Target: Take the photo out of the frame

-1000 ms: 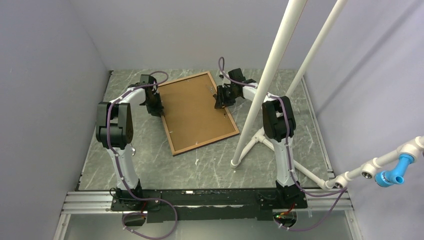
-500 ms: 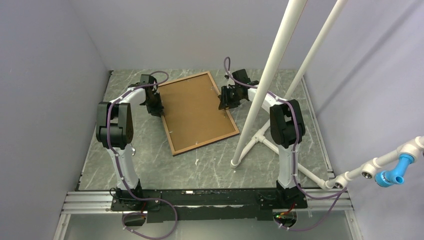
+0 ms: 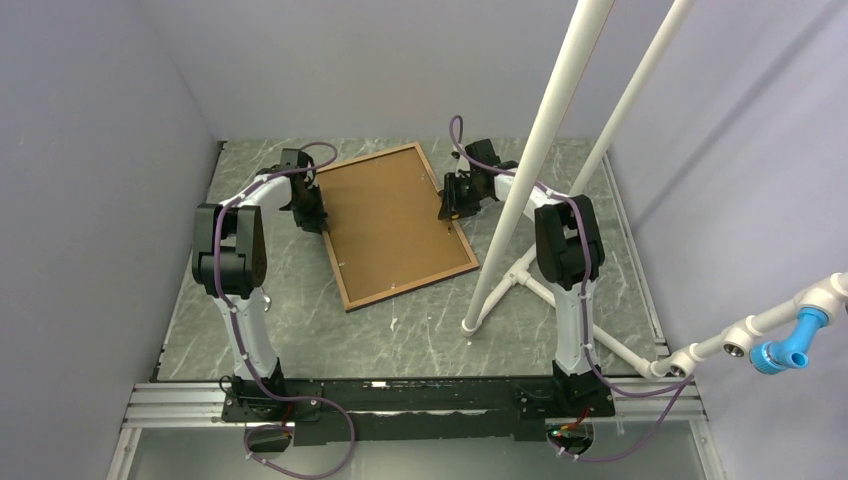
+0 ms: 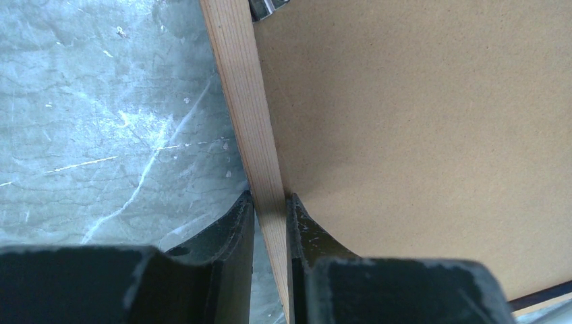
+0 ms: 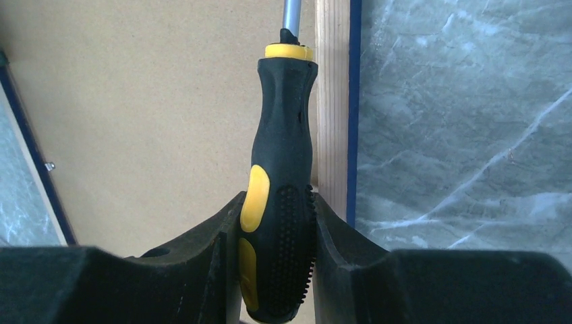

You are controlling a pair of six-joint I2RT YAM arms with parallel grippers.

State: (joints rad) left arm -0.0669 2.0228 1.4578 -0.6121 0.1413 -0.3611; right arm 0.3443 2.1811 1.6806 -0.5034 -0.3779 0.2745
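The frame [image 3: 400,225] lies face down on the marble table, its brown backing board [image 4: 418,121] up inside a light wood rim [image 4: 243,101]. The photo is hidden beneath the board. My left gripper [image 3: 310,208] sits at the frame's left edge, and the left wrist view shows this gripper [image 4: 270,202] shut on the wood rim. My right gripper [image 3: 452,198] hovers over the frame's right edge, shut on a black-and-yellow screwdriver [image 5: 280,169]. The screwdriver's metal shaft points along the rim [image 5: 332,101], beside the navy outer edge [image 5: 354,101].
Two slanted white pipes [image 3: 520,190] rise from a foot [image 3: 470,325] right of the frame, close to the right arm. A metal tab [image 4: 266,5] sits on the rim ahead of the left fingers. Grey walls enclose the table on three sides.
The right arm's elbow swung rightward and its gripper, holding the screwdriver, shifted slightly right toward the frame's edge. The left arm and the frame stayed put.
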